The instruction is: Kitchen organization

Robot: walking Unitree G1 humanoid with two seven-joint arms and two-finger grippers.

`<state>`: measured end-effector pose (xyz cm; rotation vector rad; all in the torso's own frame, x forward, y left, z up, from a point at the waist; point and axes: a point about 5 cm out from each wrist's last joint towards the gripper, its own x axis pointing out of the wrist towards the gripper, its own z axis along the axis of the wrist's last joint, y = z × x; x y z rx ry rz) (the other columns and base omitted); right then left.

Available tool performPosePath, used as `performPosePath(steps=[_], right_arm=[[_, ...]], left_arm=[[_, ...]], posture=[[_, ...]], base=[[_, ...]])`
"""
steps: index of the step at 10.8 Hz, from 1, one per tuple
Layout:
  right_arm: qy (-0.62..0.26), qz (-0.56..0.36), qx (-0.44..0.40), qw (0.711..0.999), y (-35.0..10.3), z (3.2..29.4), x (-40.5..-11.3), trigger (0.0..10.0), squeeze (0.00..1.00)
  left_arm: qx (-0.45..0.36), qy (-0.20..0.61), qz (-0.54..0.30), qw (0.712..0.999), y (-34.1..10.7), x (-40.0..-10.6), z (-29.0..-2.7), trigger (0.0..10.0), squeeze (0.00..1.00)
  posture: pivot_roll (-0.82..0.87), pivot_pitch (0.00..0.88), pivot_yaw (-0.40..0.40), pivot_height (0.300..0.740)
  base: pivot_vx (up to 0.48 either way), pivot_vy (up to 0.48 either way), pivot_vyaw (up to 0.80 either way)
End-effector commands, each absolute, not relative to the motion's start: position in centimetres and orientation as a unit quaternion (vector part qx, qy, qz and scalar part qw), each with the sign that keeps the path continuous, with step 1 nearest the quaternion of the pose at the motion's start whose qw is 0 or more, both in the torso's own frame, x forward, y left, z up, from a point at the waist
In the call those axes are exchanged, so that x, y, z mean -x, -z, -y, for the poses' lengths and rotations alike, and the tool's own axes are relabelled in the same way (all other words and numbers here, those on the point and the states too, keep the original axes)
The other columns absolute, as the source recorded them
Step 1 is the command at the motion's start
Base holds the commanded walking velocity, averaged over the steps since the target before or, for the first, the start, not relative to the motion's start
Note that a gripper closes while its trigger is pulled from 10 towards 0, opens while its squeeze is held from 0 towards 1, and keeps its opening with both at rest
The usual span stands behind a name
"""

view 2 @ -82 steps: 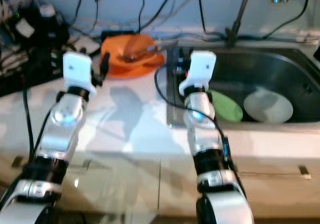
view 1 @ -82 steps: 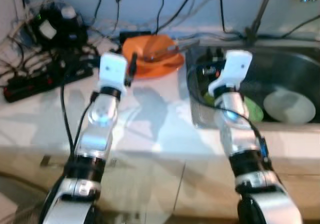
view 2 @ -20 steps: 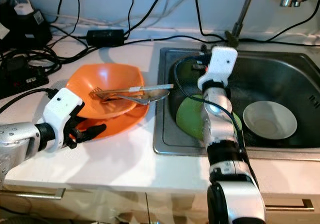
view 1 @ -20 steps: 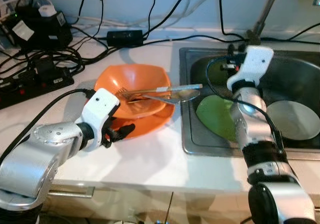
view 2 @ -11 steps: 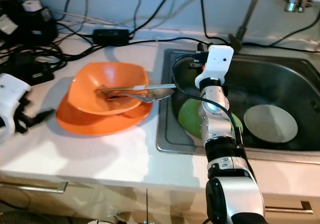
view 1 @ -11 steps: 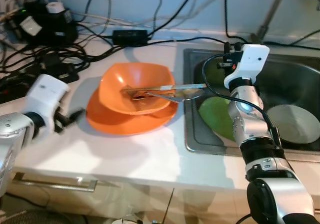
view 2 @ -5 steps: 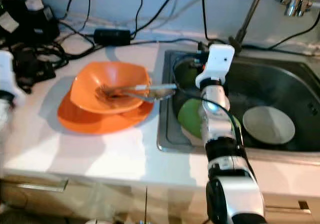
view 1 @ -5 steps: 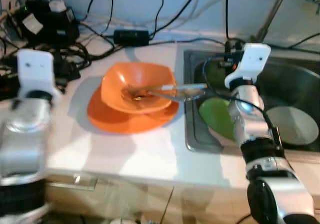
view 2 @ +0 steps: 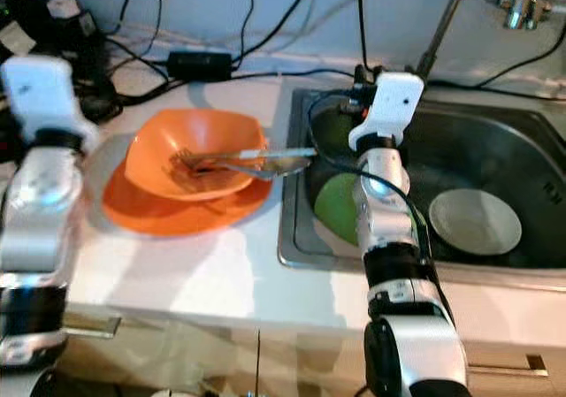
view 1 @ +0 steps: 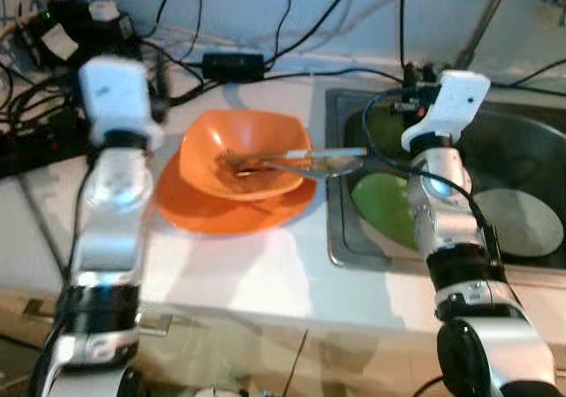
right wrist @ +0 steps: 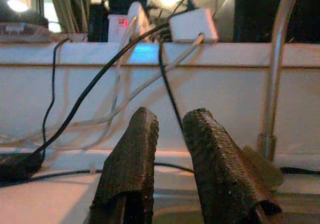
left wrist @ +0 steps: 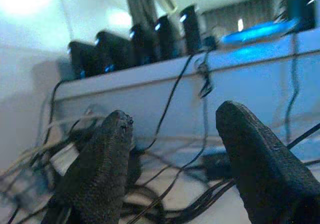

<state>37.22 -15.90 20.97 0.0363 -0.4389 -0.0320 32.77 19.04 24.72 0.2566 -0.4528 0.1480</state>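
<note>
Orange bowl (view 1: 243,154) on orange plate (view 1: 232,209), tabletop (view 1: 256,273) centre, at 3 o'clock of raised left gripper (left wrist: 172,174), jaws parted, empty; fork (view 1: 265,160) and spoon (view 1: 323,164) inside bowl. Right gripper (right wrist: 170,169) above sink (view 1: 531,149), jaws slightly apart, empty; green plate (view 1: 385,207) and white dish (view 1: 523,223) in sink.

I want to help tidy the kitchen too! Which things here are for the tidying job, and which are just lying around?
For the job:
orange bowl
orange plate under it
fork and spoon lying across the bowl
green plate in the sink
white bowl in the sink

Just lying about:
black cables
power brick
chargers and power strip on the counter
</note>
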Motion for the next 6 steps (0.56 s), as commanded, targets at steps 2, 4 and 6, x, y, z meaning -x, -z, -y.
performPosePath(steps=[2,4,6], right_arm=[[0.018,0.235,-0.02,0.972,-21.2,16.1,-36.6,10.0,0.0],[0.015,0.233,-0.022,0.972,-20.9,16.0,-36.3,10.0,0.0],[0.012,0.232,-0.022,0.972,-21.0,15.9,-36.3,10.0,0.0]], left_arm=[[-0.12,-0.046,0.245,0.961,-24.8,-33.5,-17.5,10.0,0.0],[-0.115,-0.029,0.259,0.959,-24.7,-33.8,-16.5,10.0,0.0],[-0.113,-0.025,0.263,0.958,-24.6,-33.8,-16.2,10.0,0.0]], posture=[[0.1,0.0,0.013,0.74],[0.1,0.0,0.012,0.74],[0.1,0.0,0.009,0.74]], base=[[0.0,-0.457,0.0],[0.0,-0.48,0.0],[0.0,-0.48,0.0]])
